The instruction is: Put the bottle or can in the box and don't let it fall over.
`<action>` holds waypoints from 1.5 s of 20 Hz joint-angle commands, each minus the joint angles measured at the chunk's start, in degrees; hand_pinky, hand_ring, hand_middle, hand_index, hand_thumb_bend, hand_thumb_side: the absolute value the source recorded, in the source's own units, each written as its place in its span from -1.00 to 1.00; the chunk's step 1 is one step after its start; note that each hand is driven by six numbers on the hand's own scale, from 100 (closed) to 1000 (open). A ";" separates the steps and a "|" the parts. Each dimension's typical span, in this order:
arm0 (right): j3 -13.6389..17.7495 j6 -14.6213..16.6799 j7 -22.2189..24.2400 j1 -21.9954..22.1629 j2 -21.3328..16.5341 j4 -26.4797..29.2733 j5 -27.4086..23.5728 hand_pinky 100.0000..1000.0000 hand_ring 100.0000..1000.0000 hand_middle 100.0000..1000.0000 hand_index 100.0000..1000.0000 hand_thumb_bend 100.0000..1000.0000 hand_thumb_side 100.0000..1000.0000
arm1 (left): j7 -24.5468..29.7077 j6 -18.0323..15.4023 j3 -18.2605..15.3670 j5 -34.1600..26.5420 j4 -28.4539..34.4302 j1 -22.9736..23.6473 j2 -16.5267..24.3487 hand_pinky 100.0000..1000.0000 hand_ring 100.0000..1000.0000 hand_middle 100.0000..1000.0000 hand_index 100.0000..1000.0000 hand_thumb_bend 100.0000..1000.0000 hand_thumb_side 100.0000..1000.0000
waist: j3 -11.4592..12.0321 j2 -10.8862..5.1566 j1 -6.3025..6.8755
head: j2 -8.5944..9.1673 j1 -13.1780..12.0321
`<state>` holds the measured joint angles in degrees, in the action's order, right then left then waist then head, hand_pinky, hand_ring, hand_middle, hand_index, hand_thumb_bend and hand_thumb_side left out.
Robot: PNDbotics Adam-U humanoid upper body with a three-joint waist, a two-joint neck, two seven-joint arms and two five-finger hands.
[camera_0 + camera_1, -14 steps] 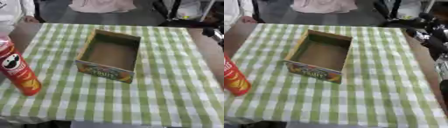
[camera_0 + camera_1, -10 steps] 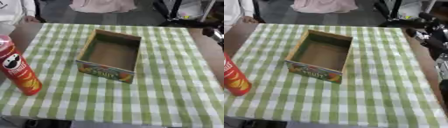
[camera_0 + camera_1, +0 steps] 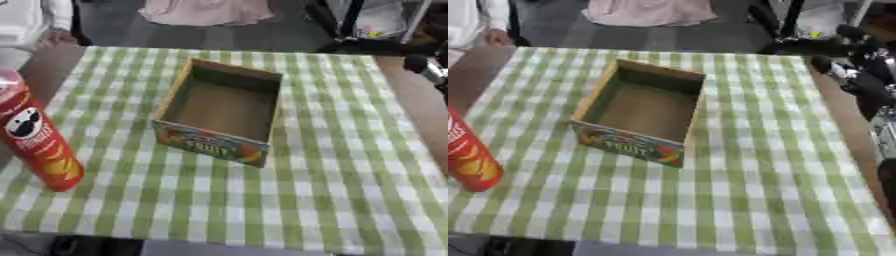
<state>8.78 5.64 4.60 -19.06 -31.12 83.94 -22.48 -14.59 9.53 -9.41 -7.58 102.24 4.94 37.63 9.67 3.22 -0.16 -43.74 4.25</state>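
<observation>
A tall red can [image 3: 37, 137] of crisps is seen standing upright on the green checked tablecloth [image 3: 332, 165], near the table's left edge and well apart from the open cardboard box [image 3: 223, 110], which lies in the middle of the table with nothing inside. The can is not touched by any hand. At the right edge of the right eye view, dark parts of the right arm and what seems to be the right hand [image 3: 859, 75] are seen above the far right corner of the table, but it cannot be told whether its fingers are straight or curled. The left hand is not seen in either view. The can is judged to be light and stiff, probably a thin-walled tube with a smooth, rather slippery printed skin, so it may be dented if it is squeezed too much. Because it is tall and narrow, it is judged to tip easily. It is best taken around the middle of its body, or a little above, with the fingers wrapped from the side, and kept vertical while it is carried. It should be set down flat on the box floor before it is released.
</observation>
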 commanded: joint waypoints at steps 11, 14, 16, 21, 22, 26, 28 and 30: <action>0.58 -0.18 -0.49 -0.48 -1.76 0.87 -0.13 0.26 0.65 0.84 0.67 0.46 -0.64 | 4.17 -0.18 -0.54 1.90 -2.23 -0.30 2.25 0.67 0.70 0.58 0.67 0.99 -0.17 | 0.03 -0.26 0.12 | -0.38 -0.95; 0.58 -0.29 -0.55 -0.41 -1.65 0.79 -0.18 0.26 0.64 0.84 0.67 0.46 -0.64 | 4.02 -0.66 -0.29 0.29 -3.09 -0.66 1.80 0.67 0.71 0.59 0.68 1.00 -0.15 | -0.07 -0.25 0.11 | -0.38 -1.06; 0.59 -0.32 -0.58 -0.41 -1.62 0.78 -0.22 0.26 0.64 0.84 0.67 0.46 -0.64 | 3.78 -1.23 -0.06 -0.96 -3.66 -0.98 1.59 0.67 0.74 0.60 0.69 1.00 -0.14 | -0.15 -0.23 0.11 | -0.38 -1.18; 0.47 -0.43 -0.50 -0.49 -1.43 0.72 -0.25 0.26 0.64 0.84 0.67 0.46 -0.64 | 4.74 -2.68 0.84 -2.75 -5.10 -2.01 1.07 0.69 0.77 0.62 0.71 1.00 -0.14 | -0.33 -0.18 0.06 | -0.38 -1.33; 0.46 -0.44 -0.49 -0.49 -1.41 0.71 -0.26 0.26 0.64 0.84 0.67 0.46 -0.64 | 5.01 -2.92 0.94 -2.79 -5.32 -2.19 0.96 0.68 0.78 0.62 0.71 1.00 -0.14 | -0.36 -0.17 0.05 | -0.38 -1.38; 0.44 -0.46 -0.45 -0.48 -1.34 0.71 -0.34 0.26 0.64 0.84 0.67 0.46 -0.64 | 5.67 -3.48 1.21 -2.39 -5.95 -2.96 0.56 0.68 0.78 0.62 0.71 1.00 -0.16 | -0.40 -0.17 0.03 | -0.29 -2.09; 0.42 -0.47 -0.43 -0.48 -1.26 0.72 -0.36 0.26 0.64 0.84 0.67 0.46 -0.64 | 5.74 -3.52 1.39 -2.18 -6.15 -3.32 0.44 0.68 0.78 0.63 0.71 1.00 -0.17 | -0.41 -0.20 0.03 | -0.10 -2.41; 0.43 -0.48 -0.43 -0.47 -1.17 0.74 -0.38 0.26 0.64 0.84 0.67 0.46 -0.64 | 5.83 -3.37 1.60 -1.90 -6.36 -3.64 0.37 0.68 0.78 0.64 0.71 1.00 -0.18 | -0.40 -0.22 0.04 | 0.08 -2.87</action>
<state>8.78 5.25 4.26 -18.99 -31.05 83.92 -22.49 -8.87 6.28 -7.57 -9.90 95.44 1.95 36.82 9.28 3.25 -0.20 -43.73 1.72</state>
